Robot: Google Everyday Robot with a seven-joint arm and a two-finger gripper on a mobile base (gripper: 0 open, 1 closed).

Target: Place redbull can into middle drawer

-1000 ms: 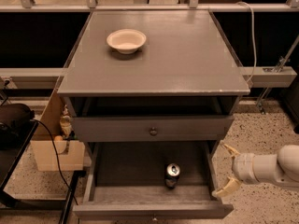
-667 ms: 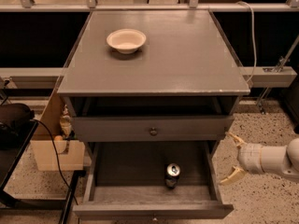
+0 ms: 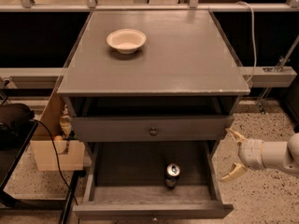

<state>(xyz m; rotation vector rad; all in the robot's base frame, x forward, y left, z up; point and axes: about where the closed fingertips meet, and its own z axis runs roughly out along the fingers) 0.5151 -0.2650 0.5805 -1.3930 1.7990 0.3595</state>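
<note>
Standing upright inside the pulled-out middle drawer (image 3: pixel 126 171), the redbull can (image 3: pixel 172 175) shows its shiny silver top to an onlooker looking down on it. It sits on the drawer's dark floor, a little toward 3 o'clock of centre and nearer the front wall than the back, touching neither side wall.

Outside the drawer, at 3 o'clock from the can, the tool (image 3: pixel 227 155) hangs over the speckled floor (image 3: pixel 261 195), just beyond the drawer's right wall. Its two pale fingers (image 3: pixel 235 135) are spread wide apart and grasp nothing; the tool is released, well clear of the can. The white arm (image 3: pixel 275 154) behind it runs off toward the 3 o'clock edge of the scene.

Directly above the open drawer, at 12 o'clock, a closed grey drawer front (image 3: pixel 117 129) carries a round metal knob (image 3: pixel 153 131). Over that lies the flat grey counter (image 3: pixel 187 55), and on it, toward 11 o'clock, rests a cream bowl (image 3: pixel 126 40), right way up.

At 9 o'clock of the cabinet a cardboard box (image 3: pixel 51 155) stands on the floor, with a black cable (image 3: pixel 57 158) looping down in front of it. A white cable (image 3: pixel 253 36) runs along the counter's 2 o'clock corner.
</note>
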